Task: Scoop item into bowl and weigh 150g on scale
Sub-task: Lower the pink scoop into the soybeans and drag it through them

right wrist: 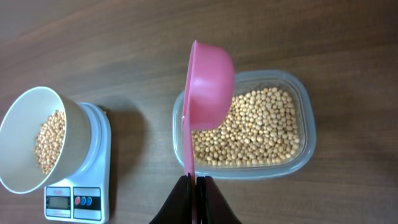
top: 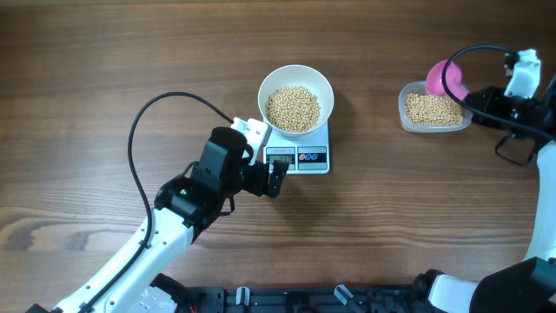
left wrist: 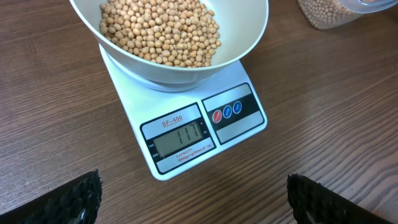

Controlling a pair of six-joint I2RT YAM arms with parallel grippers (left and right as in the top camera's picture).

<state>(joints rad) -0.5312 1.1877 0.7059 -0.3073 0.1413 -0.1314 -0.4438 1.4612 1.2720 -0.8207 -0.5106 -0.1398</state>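
The white bowl (top: 295, 98) stands on the white scale (top: 300, 156), about half full of tan beans (left wrist: 161, 31). In the left wrist view the scale (left wrist: 186, 134) shows blurred digits on its display. My left gripper (left wrist: 193, 202) is open and empty, hovering just in front of the scale's front edge, seen from overhead at the left gripper (top: 276, 178). My right gripper (right wrist: 194, 186) is shut on the handle of a pink scoop (right wrist: 208, 84). The scoop is turned on its side above a clear tub (right wrist: 298, 149) of beans (right wrist: 255, 130); its inside is hidden.
The clear tub (top: 434, 110) sits at the far right of the wooden table, with the pink scoop (top: 447, 78) over its back edge. A black cable (top: 143, 122) loops left of the left arm. Bare wood lies between the scale and the tub.
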